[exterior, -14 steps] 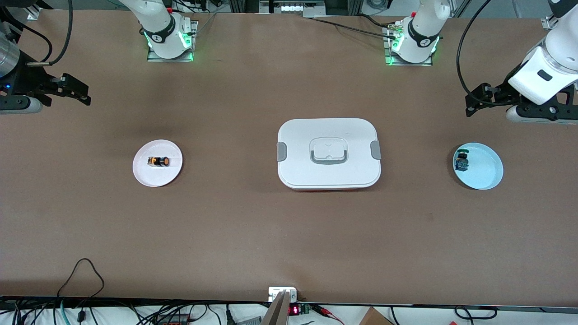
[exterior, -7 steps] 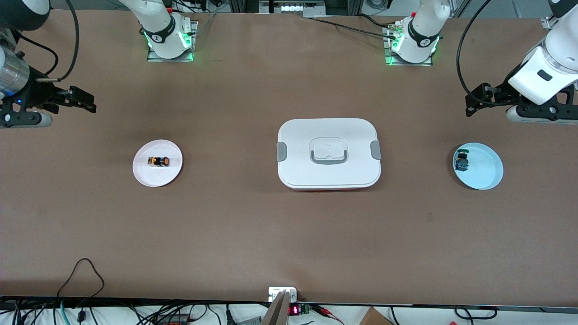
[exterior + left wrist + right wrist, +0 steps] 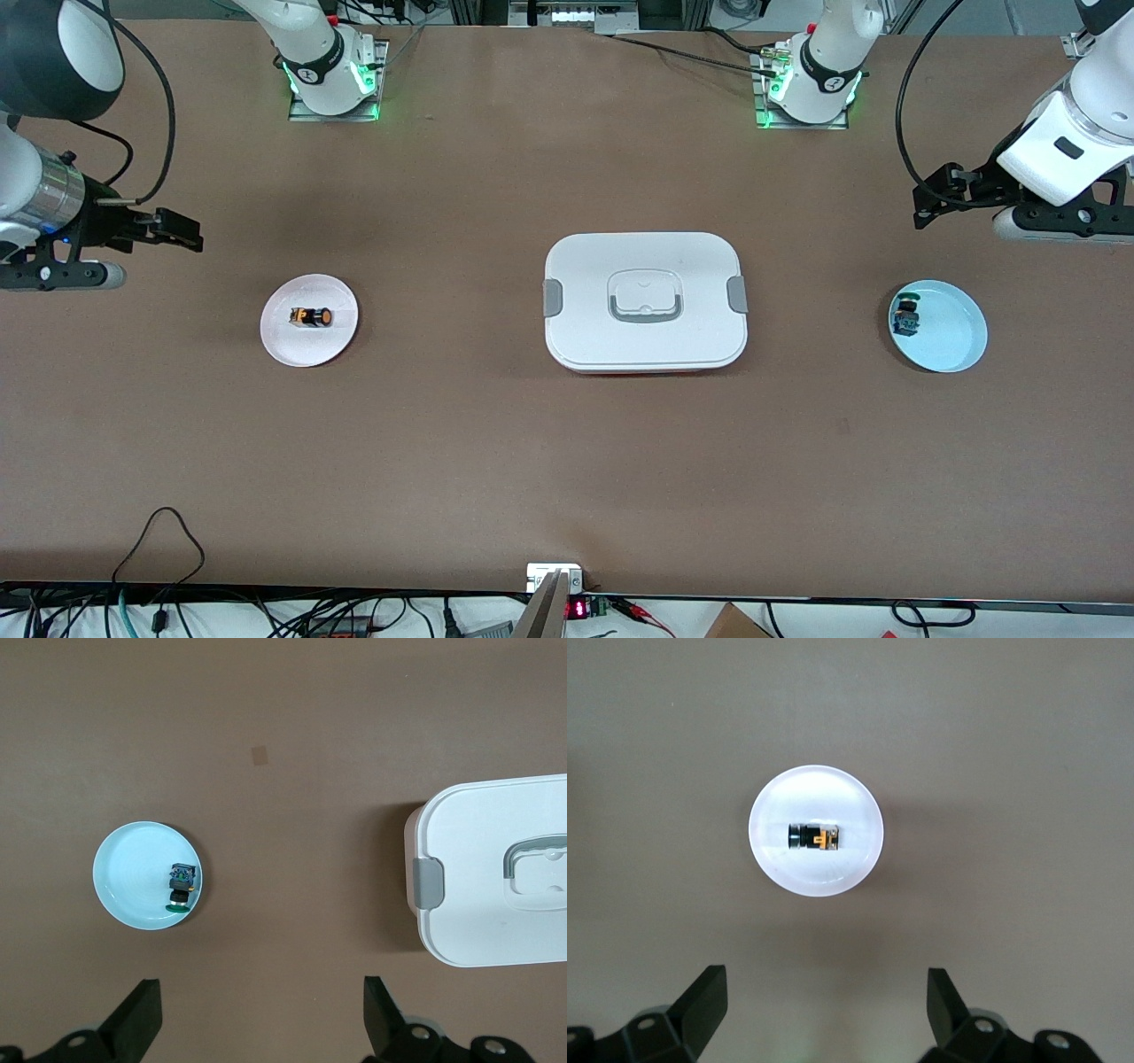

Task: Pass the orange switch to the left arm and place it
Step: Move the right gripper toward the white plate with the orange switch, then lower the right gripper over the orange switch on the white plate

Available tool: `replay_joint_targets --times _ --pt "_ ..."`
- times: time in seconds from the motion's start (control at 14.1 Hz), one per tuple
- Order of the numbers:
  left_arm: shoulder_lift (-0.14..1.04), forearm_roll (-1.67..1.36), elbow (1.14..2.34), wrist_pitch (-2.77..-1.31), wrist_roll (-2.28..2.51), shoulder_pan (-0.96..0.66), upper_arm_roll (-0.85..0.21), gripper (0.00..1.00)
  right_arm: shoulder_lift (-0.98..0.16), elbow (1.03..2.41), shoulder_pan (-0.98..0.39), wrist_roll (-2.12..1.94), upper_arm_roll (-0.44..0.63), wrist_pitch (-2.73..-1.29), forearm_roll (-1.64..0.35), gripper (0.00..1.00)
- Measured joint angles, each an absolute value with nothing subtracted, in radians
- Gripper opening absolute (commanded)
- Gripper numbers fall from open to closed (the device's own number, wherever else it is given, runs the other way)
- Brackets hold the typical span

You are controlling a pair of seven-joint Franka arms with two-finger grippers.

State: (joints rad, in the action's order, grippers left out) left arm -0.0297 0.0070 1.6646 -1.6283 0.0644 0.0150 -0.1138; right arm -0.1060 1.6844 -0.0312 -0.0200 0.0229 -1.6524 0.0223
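Observation:
The orange switch (image 3: pixel 312 315) lies on its side on a small white plate (image 3: pixel 306 350) toward the right arm's end of the table. In the right wrist view the switch (image 3: pixel 814 838) and its plate (image 3: pixel 815 793) sit ahead of my right gripper (image 3: pixel 826 988), which is open and empty. That right gripper (image 3: pixel 177 232) hangs over bare table beside the plate. The white box (image 3: pixel 645 301) stands shut at the table's middle. My left gripper (image 3: pixel 926 206) waits open and empty over bare table at the left arm's end, as the left wrist view shows (image 3: pixel 263 992).
A light blue plate (image 3: pixel 957 337) near the left gripper holds a small dark part with a green cap (image 3: pixel 906 316). The left wrist view shows that plate (image 3: pixel 133 868) and the box's clip end (image 3: pixel 496 895). Cables run along the table's front edge.
My right gripper has moved toward the white plate and the table's middle. The left arm, the switch and the box have not moved.

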Motion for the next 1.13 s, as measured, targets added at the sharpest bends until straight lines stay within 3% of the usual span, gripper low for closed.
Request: replay_joint_targets --times 0.64,1.13 --pt "-0.030 0.007 1.665 -1.628 0.064 0.015 -0.114 1.00 -0.219 1.693 -0.040 -0.020 0.020 -1.759 0.022 1.00" --pt "-0.030 0.007 1.665 -1.628 0.064 0.015 -0.115 1.00 -0.245 1.845 -0.044 -0.018 0.017 -1.962 0.019 1.00"
